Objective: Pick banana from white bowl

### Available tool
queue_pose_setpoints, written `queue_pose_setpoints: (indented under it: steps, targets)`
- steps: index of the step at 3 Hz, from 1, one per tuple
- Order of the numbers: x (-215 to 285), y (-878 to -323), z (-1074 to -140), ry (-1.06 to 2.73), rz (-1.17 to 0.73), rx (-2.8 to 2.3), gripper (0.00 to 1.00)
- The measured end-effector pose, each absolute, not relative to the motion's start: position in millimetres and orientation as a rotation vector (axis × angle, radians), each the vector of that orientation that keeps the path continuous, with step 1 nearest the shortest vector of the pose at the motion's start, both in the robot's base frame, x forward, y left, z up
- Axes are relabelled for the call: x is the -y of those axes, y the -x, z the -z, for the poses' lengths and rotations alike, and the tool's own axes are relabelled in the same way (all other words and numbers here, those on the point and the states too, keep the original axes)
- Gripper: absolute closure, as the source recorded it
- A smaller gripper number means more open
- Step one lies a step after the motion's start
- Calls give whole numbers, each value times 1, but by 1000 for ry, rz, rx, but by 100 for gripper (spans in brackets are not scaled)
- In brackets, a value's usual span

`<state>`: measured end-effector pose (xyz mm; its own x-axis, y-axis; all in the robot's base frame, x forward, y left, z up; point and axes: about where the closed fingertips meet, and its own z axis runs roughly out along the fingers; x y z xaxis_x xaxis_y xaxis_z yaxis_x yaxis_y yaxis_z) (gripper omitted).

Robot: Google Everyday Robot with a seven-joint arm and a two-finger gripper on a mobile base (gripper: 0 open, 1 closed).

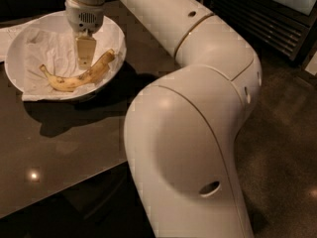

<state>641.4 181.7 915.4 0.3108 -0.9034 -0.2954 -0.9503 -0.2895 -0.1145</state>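
The banana (pixel 74 79), yellow with brown speckles, lies curved in the near part of the white bowl (pixel 117 35), its stem pointing left. The bowl is lined with crumpled white paper towel (pixel 47 53) and stands at the far left of the dark table. My gripper (pixel 85 57) hangs straight down inside the bowl, just above the banana's right half, with its tip close to the fruit. I cannot tell whether it touches the banana.
A loose white paper (pixel 7 33) lies on the table behind the bowl at the left edge. The dark glossy table (pixel 59 148) ends at a near edge lower left. My large white arm (pixel 198 133) fills the middle. A dark slatted cabinet (pixel 277 19) stands at the back right.
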Motion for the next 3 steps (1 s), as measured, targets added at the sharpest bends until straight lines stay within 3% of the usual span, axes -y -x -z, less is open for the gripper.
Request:
queue_pose_setpoints:
  steps: [3]
  targets:
    - [-190,-633,-895,2278,-370,-1751,42]
